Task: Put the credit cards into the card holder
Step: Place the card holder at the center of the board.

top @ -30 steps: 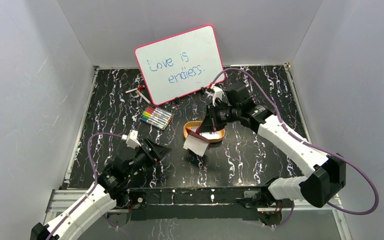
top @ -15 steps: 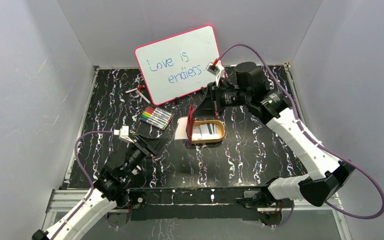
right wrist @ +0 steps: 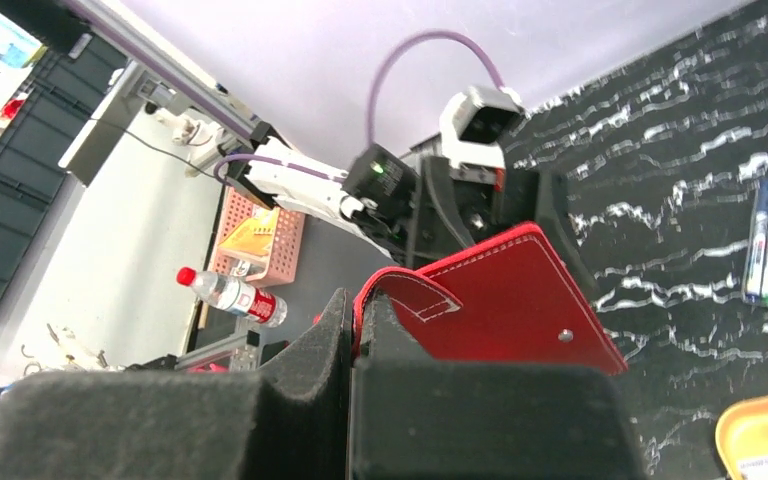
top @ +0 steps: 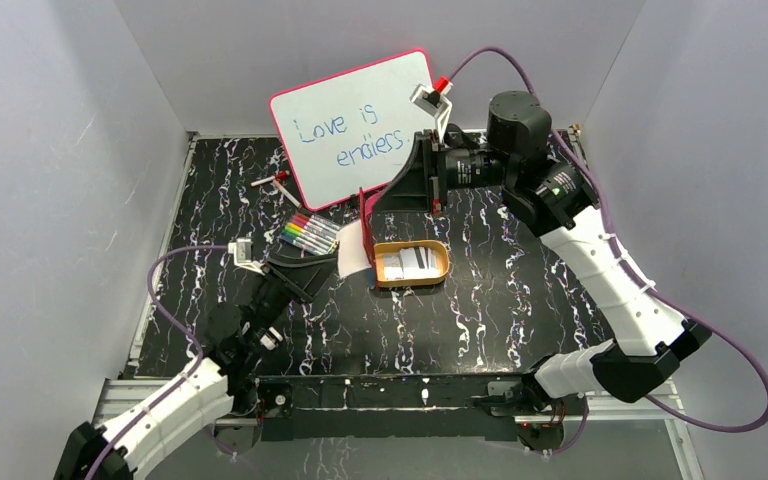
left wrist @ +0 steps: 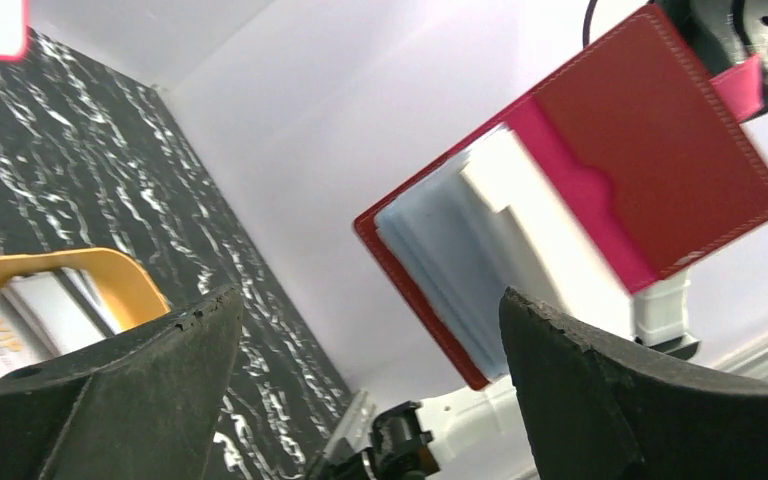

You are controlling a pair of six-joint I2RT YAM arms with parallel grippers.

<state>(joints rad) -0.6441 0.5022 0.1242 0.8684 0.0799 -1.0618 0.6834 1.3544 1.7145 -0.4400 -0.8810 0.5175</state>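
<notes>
- Up high, my right end effector [right wrist: 352, 320] is clamped on the tab of the card holder [top: 363, 228], which hangs open above the worktop [top: 520, 300].
- My left end effector [top: 303, 272] gapes wide, empty.
- The credit cards [top: 405, 263] lie in the orange tray [top: 442, 262].

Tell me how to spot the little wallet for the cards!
Find the whiteboard at the back of the marbled table. Just in front, beside the orange tray, the right claw holds the card holder up in the air. It alone is dark red, hanging open with pale sleeves showing.
</notes>
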